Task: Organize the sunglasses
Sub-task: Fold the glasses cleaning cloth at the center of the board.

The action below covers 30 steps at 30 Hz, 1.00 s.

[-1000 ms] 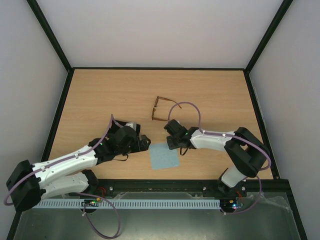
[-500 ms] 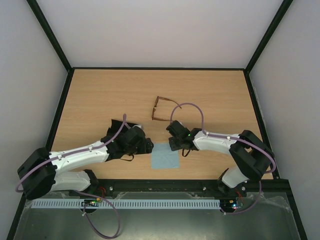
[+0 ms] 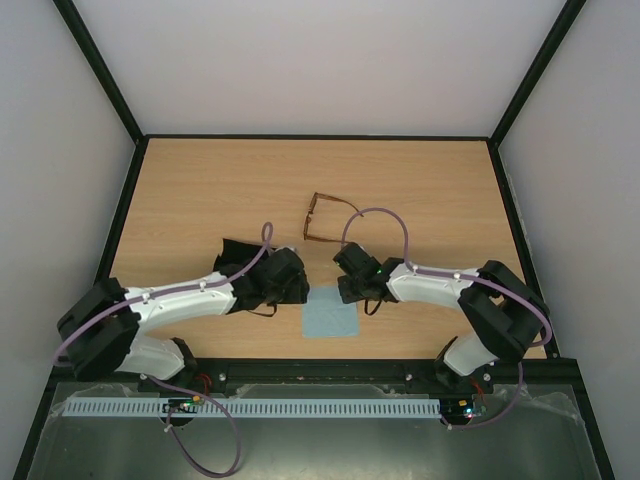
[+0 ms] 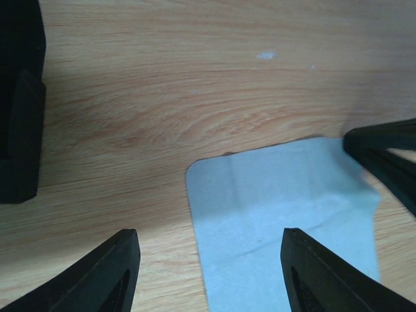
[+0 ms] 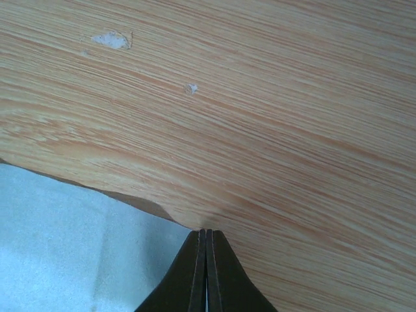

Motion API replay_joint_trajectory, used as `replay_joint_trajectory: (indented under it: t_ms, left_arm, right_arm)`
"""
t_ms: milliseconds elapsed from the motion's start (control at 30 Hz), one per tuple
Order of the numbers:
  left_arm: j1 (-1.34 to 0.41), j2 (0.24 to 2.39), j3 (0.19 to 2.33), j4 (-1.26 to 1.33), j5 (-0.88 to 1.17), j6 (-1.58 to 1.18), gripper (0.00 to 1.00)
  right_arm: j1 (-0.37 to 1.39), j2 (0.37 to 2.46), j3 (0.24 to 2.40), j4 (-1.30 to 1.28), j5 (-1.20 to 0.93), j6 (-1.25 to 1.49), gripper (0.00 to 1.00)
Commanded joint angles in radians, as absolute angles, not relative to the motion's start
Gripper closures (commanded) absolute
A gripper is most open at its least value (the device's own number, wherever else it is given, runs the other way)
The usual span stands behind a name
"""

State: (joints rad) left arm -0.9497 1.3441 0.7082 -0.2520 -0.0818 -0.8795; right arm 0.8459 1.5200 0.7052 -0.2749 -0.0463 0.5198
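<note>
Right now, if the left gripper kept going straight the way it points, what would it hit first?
Most likely the cloth, lying on the table just ahead of the open left gripper. The right gripper sits beyond it, though depth is hard to judge.

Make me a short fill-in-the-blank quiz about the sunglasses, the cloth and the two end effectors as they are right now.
1. The sunglasses are held by ___ end effector.
2. The left end effector, over the cloth, is ___.
3. The right end effector is ___ on the cloth's corner.
Missing words: neither; open; shut.
</note>
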Motion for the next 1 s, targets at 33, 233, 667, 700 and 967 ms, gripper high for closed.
replay_joint_trajectory:
  t_ms: [33,233,667,700,967]
  left_arm:
    - [-0.966,1.404,0.749,-0.246,-0.113,-0.835,0.43]
    - [-0.966,1.442,0.749,-0.222,-0.122,-0.819,0.55]
    - [-0.979,1.542,0.783,-0.218,-0.165,-0.773,0.66]
    - [-0.981,1.550,0.789,-0.221,-0.167,-0.770,0.70]
    - [-0.993,1.613,0.830,-0.253,-0.206,-0.754,0.75]
  right_arm:
    - [0.853,1.494,0.686,-0.238,-0.065,0.550,0.99]
    - [0.853,1.490,0.686,-0.232,-0.067,0.559,0.99]
    - [0.851,1.478,0.684,-0.236,-0.053,0.558,0.99]
    - [0.851,1.476,0.684,-0.237,-0.052,0.558,0.99]
    - [0.850,1.481,0.682,-0.235,-0.059,0.554,0.99]
